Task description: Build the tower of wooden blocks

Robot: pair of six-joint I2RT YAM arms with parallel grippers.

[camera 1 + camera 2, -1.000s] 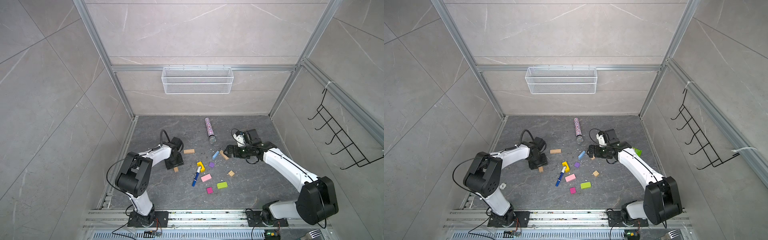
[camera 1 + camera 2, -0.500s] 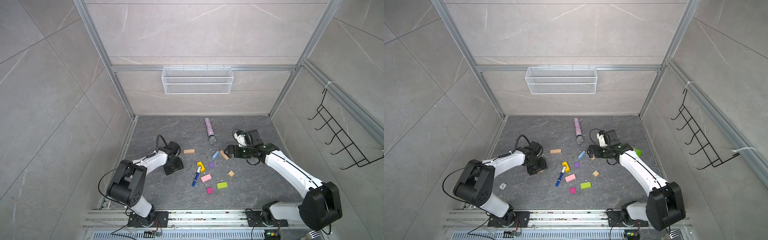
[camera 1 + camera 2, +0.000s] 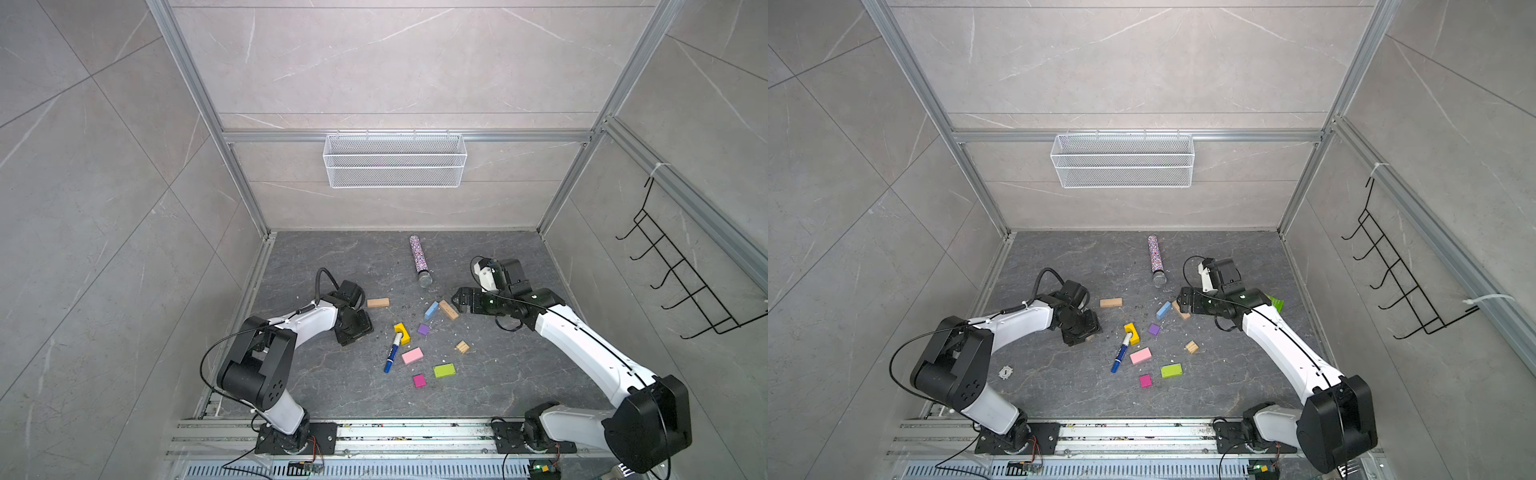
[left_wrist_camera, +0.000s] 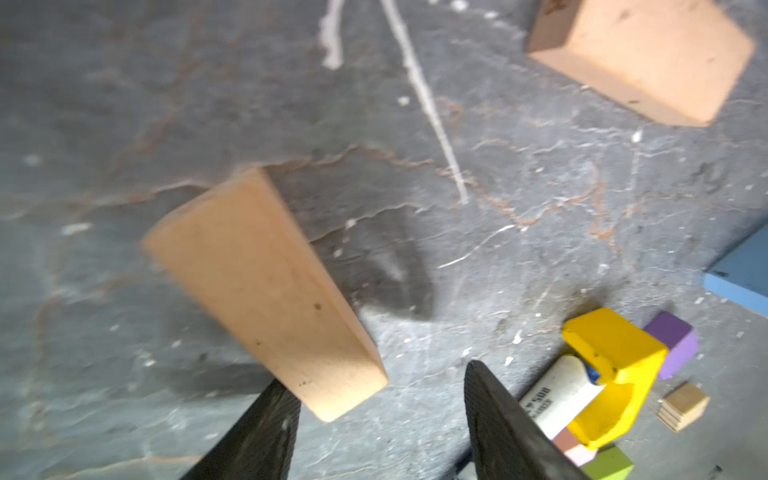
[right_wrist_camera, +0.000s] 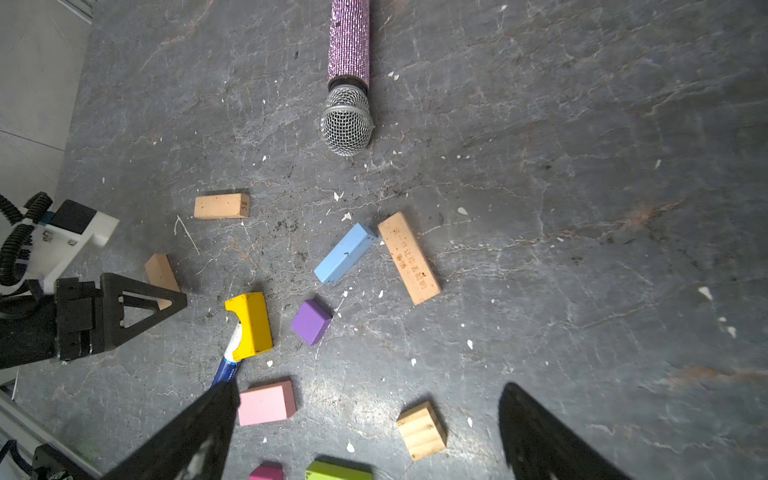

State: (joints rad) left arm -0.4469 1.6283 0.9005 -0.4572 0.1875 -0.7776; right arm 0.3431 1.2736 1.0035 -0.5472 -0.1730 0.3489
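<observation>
No tower is begun: no block is seen resting on another, so the whole of the stacking is judged to be left. The wood blocks are scattered flat on the dark stone-patterned floor (image 3: 498, 374), all between the two arms.

One plain tan bar (image 4: 266, 291) lies at the left gripper (image 4: 378, 376), whose jaws are parted. The bar's near end is close against one finger and a clear gap is seen to the other, so nothing is clamped. The bar is blurred in the left wrist view, and whether it is touched cannot be told. The right gripper (image 5: 370, 388) is spread wide and empty above the scatter.

A second tan bar (image 3: 377, 302), stamped at one end, lies apart toward the back. A third, printed tan bar (image 5: 409, 257) nearly meets the light-blue bar (image 5: 345, 253) at a corner. The white end of the marker pen (image 3: 392, 353) is tucked into the opening of the yellow arch (image 5: 251, 324), and the purple block (image 5: 311, 322) is found just beside the arch. Nearer the arm bases lie the pink block (image 5: 266, 403), the grooved tan cube (image 5: 422, 430), the lime-green block (image 3: 444, 370) and the magenta block (image 3: 419, 380). A glitter-covered microphone (image 5: 347, 120) lies beyond, well apart from them.
</observation>
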